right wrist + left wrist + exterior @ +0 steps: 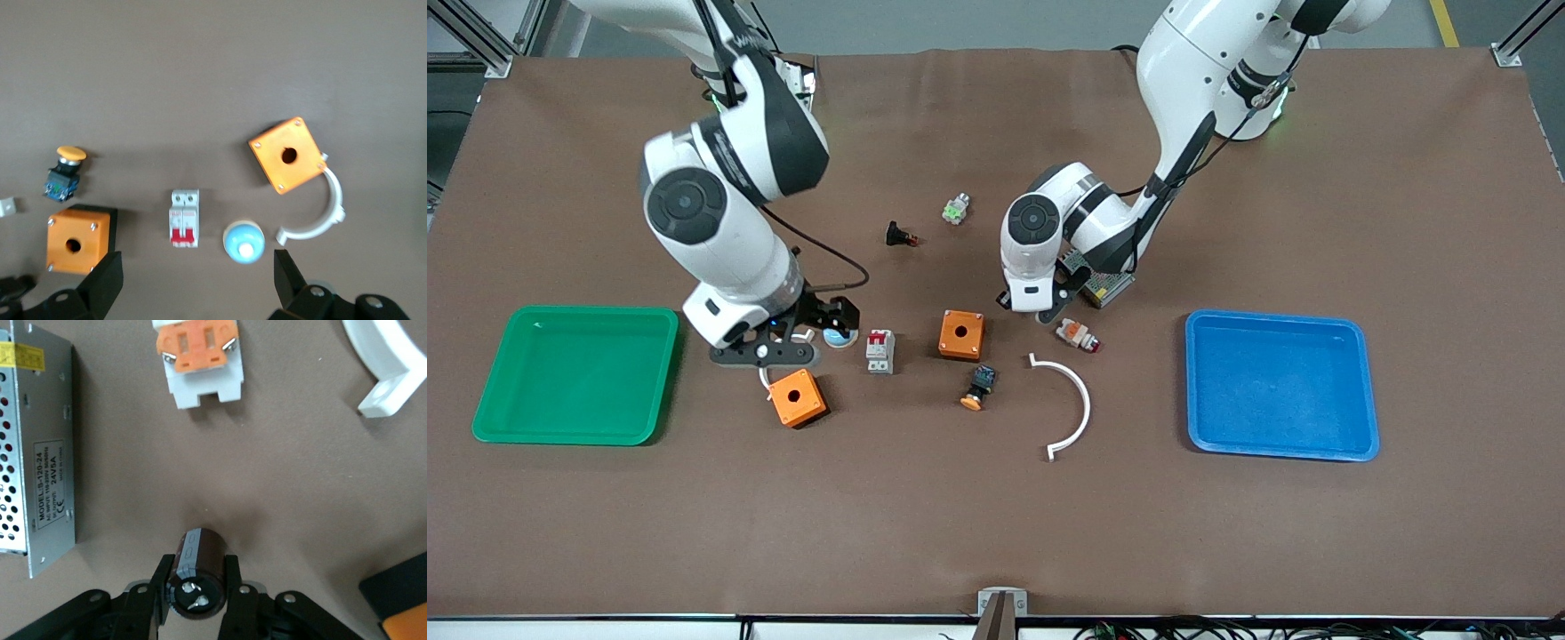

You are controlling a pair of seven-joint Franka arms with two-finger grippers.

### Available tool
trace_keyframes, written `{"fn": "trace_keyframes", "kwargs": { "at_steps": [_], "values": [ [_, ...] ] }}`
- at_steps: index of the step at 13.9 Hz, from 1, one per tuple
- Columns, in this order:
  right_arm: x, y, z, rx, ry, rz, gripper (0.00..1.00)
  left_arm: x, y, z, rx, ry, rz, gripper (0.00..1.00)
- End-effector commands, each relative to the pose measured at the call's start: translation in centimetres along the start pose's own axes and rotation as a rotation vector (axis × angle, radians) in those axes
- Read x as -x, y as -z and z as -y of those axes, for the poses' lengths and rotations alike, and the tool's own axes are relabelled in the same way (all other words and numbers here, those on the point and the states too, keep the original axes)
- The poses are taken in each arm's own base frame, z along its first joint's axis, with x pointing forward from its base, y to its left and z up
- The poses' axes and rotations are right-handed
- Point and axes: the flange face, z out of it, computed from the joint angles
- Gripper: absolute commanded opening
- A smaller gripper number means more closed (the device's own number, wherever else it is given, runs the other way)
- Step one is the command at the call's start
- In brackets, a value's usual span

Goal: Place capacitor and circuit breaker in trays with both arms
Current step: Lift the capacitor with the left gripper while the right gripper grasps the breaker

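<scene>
Brown table [996, 516] all over. Green tray [578, 373], blue tray [1280, 384]. Near the blue tray: white curved strip [1080, 404]. Circuit breaker [185, 218] is white-grey with red toggles, two orange boxes [961, 334] beside it.

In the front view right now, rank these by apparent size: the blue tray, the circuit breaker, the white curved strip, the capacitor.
1. Blue tray
2. White curved strip
3. Circuit breaker
4. Capacitor: hidden under the left end effector in the front view, so unranked there.
</scene>
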Motion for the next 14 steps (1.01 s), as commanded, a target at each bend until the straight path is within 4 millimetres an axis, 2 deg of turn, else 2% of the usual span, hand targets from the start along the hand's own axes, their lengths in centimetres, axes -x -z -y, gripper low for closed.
{"fn": "trace_keyframes", "kwargs": {
  "at_steps": [1, 2, 5, 7, 10, 12, 13, 14],
  "values": [
    [-0.1, -5.0, 1.6, 0.006, 0.009, 0.019, 1.0, -1.5, 2.5, -0.5, 0.04, 0.023, -0.024, 0.0],
    [0.1, -6.3, 2.2, 0.011, 0.018, 0.03, 1.0, -2.7, 4.4, -0.5, 0.045, 0.037, -0.031, 0.0],
    [1.6, -10.3, 3.9, 0.029, 0.052, 0.069, 1.0, -8.5, 12.4, 0.4, 0.062, -0.005, -0.053, 0.0],
    [2.6, -13.1, 4.2, 0.016, 0.073, 0.047, 1.0, -13.9, 17.0, 2.0, 0.054, -0.054, -0.066, 0.0],
    [3.1, -16.6, 4.0, 0.001, 0.11, 0.021, 1.0, -21.1, 20.3, 4.5, 0.051, -0.127, -0.074, 0.0],
    [3.4, -17.3, 3.8, 0.008, 0.113, 0.035, 1.0, -26.3, 21.9, 6.7, 0.044, -0.199, -0.076, 0.0],
    [3.7, -17.7, 3.5, 0.012, 0.112, 0.043, 1.0, -28.1, 22.1, 7.4, 0.045, -0.225, -0.077, 0.0],
    [4.0, -18.2, 3.2, 0.018, 0.11, 0.056, 0.96, -29.8, 22.5, 8.2, 0.048, -0.238, -0.08, 0.0]
  ]
}}
